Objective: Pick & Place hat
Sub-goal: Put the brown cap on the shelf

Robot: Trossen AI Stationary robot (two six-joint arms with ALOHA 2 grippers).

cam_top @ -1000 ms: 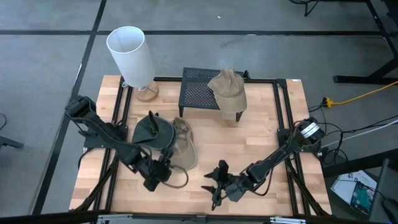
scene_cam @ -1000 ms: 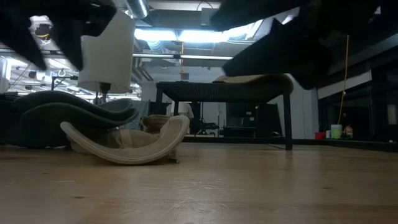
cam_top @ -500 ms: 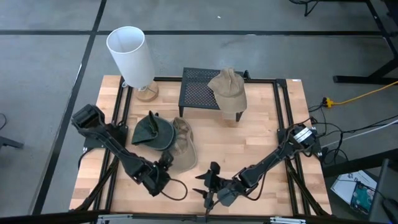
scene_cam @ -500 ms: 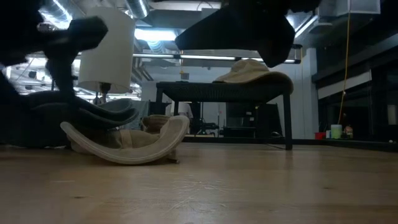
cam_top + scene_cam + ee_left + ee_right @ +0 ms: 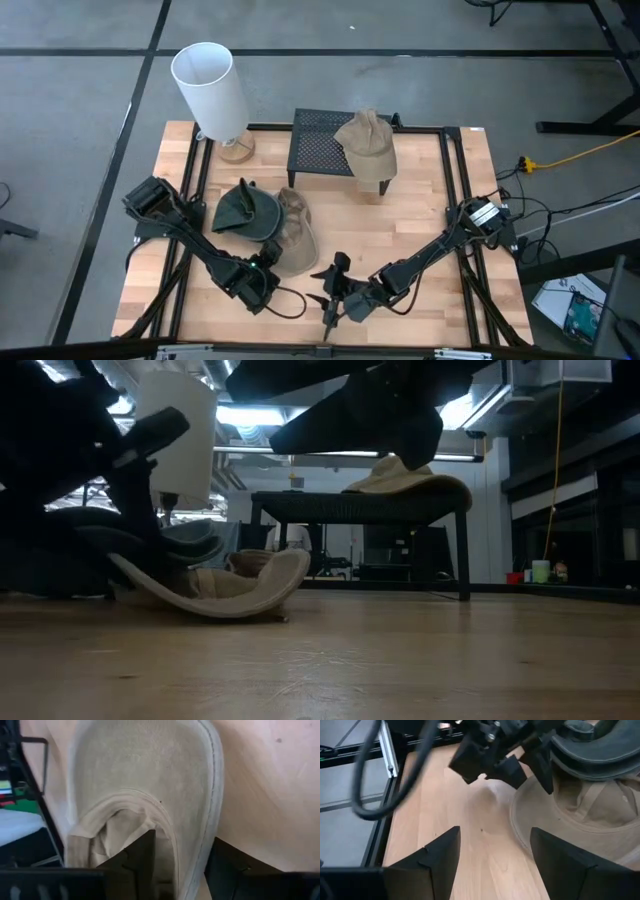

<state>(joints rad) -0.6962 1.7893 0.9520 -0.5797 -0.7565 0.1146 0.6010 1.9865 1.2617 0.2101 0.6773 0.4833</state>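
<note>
Straddling the tan hat's [image 5: 293,232] brim edge, left gripper [image 5: 266,266] partly open; right gripper [image 5: 333,290] wide, at four o'clock.

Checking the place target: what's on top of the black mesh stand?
A tan cap sits on the black mesh stand's right end, overhanging the edge. The rest of the mesh top shows bare. What lies beneath the cap is hidden.

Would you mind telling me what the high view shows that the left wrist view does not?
Only the high view shows the lamp, the mesh stand carrying a tan cap, the dark green hat and the open right gripper. Only the left wrist view shows the left gripper open astride the brim. Both show the beige hat on the wooden table.
</note>
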